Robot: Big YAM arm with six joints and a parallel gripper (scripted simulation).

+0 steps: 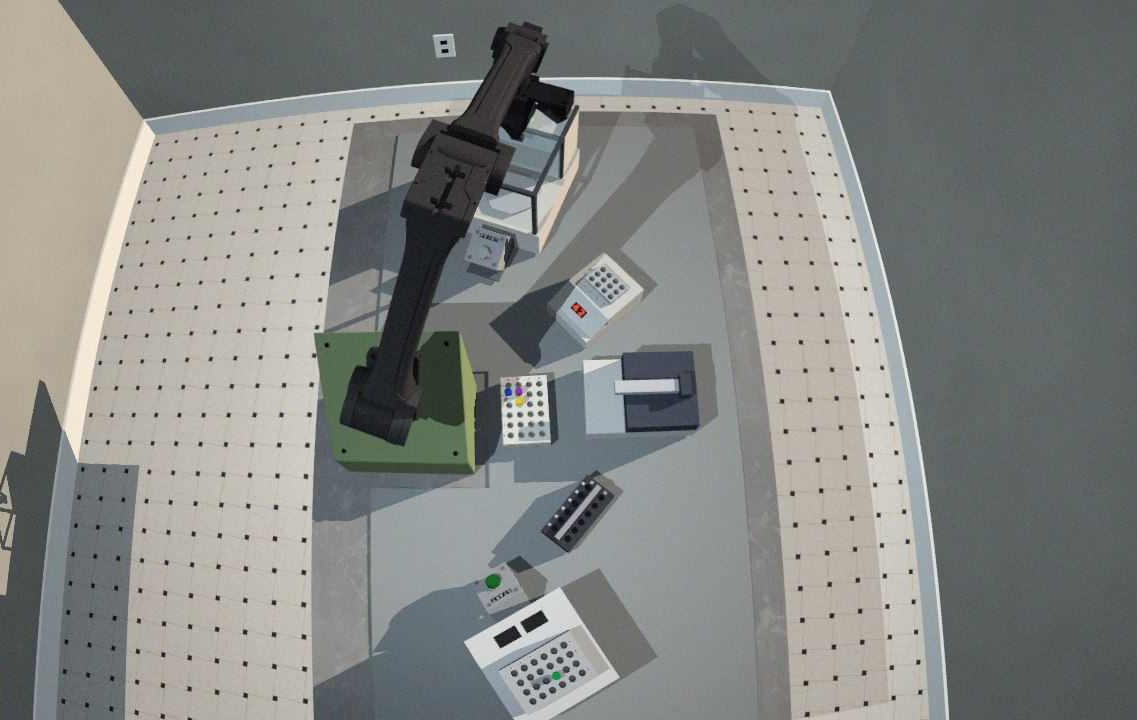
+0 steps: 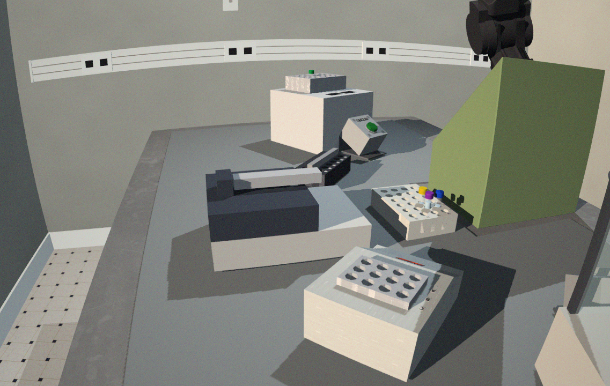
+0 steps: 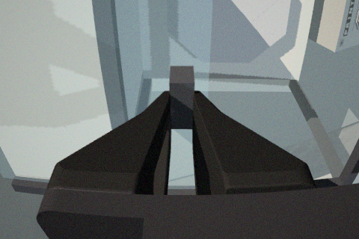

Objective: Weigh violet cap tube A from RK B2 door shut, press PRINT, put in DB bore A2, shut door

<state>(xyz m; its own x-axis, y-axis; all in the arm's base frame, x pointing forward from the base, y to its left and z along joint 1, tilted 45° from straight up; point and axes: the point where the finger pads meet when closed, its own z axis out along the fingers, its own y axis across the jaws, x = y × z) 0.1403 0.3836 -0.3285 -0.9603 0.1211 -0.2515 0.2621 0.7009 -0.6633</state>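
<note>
My gripper [image 3: 182, 102] is shut on the dark handle [image 3: 182, 72] of the balance's door, on top of the glass box. How far the door stands open I cannot tell; the arm hides much of it in the top view. The balance [image 1: 547, 223] [image 2: 556, 345] stands at the far left of the bench. Its PRINT key [image 1: 485, 252] sits on a small sloping box in front. Tube A, violet cap [image 1: 518, 391] [image 2: 428, 194], stands in the tube rack [image 1: 525, 441] [image 2: 434, 229] between a blue and a yellow cap. The dry block [image 1: 590, 334] [image 2: 359, 321] shows empty bores.
The spectrophotometer [image 1: 603, 416] [image 2: 273, 254] stands behind the rack, its light arm lying lengthwise on top. The magnet block [image 1: 576, 513] and the mixer [image 1: 481, 646] [image 2: 297, 117] stand to the right. A green-capped tube [image 1: 556, 676] [image 2: 310, 72] is in the mixer. Dark posts frame the balance's glass box.
</note>
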